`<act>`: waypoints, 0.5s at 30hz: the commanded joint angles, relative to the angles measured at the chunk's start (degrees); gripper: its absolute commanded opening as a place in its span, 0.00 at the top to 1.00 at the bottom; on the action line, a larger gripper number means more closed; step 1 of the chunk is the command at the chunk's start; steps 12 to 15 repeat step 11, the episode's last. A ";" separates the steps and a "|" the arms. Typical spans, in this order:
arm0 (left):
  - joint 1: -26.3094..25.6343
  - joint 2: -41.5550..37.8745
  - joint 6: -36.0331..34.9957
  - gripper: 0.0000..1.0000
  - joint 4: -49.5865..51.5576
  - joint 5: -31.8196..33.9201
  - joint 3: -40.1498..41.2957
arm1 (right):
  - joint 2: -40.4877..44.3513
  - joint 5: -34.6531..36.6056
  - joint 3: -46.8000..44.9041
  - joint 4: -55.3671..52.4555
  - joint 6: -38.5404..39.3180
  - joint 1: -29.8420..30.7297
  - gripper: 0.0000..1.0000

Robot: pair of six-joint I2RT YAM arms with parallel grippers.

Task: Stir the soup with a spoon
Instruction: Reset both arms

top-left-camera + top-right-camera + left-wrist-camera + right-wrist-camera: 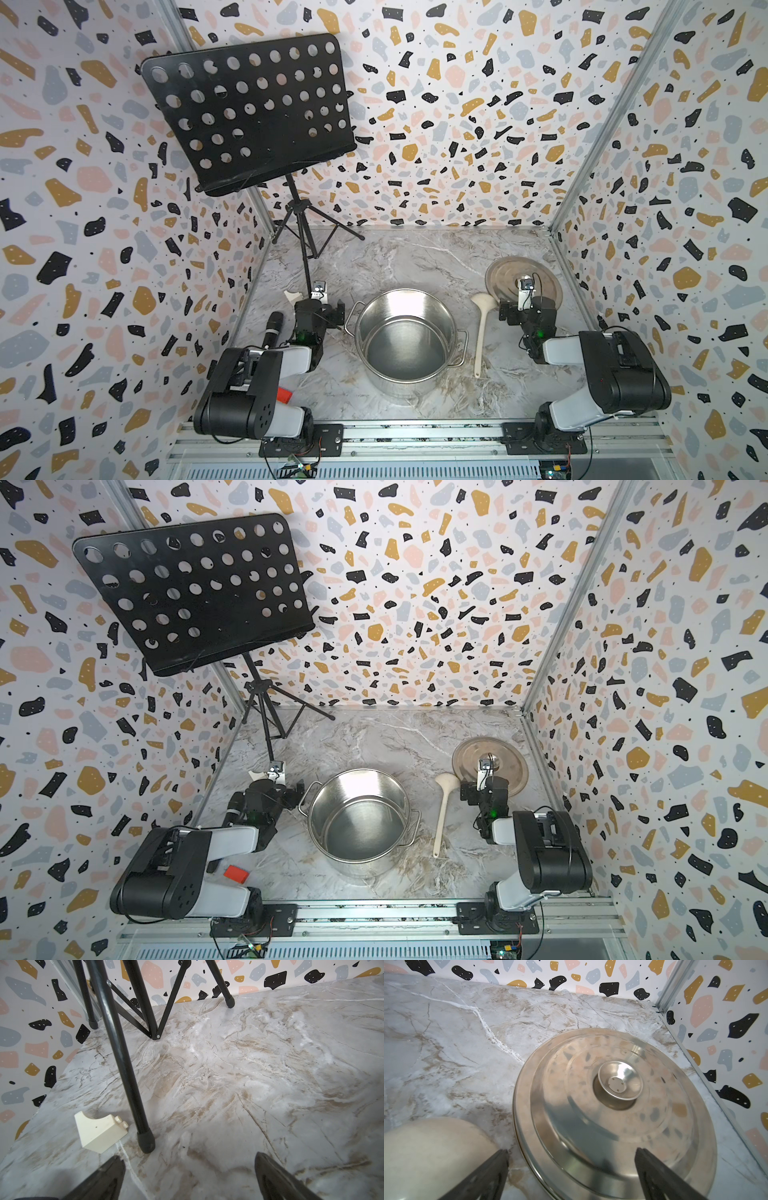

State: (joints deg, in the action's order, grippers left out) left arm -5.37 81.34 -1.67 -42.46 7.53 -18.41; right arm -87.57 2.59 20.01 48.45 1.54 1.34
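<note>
In both top views the pot (399, 309) sits in the middle of the desk (395, 257), nearer the front edge. It looks shiny and bare inside. I cannot see any soup, though the shine makes it hard to be sure. The spoon (482, 332) lies flat just beside the pot, on the side toward the right edge. Its round end points to the back edge and is close to the lid (505, 272). Nothing holds it.

The gap between pot and lid is thin, so an arm reaching down there could bump the pot's wire handle or push the lid. The thin spoon handle lies flat, so it may slip away when pinched. There is lots of bare desk toward the back edge. The music stand (249, 112) fills the back left corner, and a microphone (272, 328) lies by the left edge.

In the left wrist view the left fingers (110, 1176) are spread wide with nothing in them. A stand leg (145, 1142) and a white block (99, 1132) are near them. A quick swing could kick the leg and tip the stand.

In the right wrist view the right fingers (488, 1176) are spread wide and bare too. They hang over the rim of the lid, with the spoon's round end just beside. Dropping straight down, they would hit the lid, not the spoon.
</note>
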 commanded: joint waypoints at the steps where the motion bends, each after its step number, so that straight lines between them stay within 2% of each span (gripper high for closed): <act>1: 0.25 -0.66 0.35 0.01 -2.19 -0.76 -0.92 | 1.00 -0.13 0.64 0.95 -0.14 -0.11 0.00; 15: 0.36 -0.76 0.35 0.01 -2.12 -1.10 -0.92 | 1.00 -0.18 0.64 0.95 -0.14 -0.13 0.00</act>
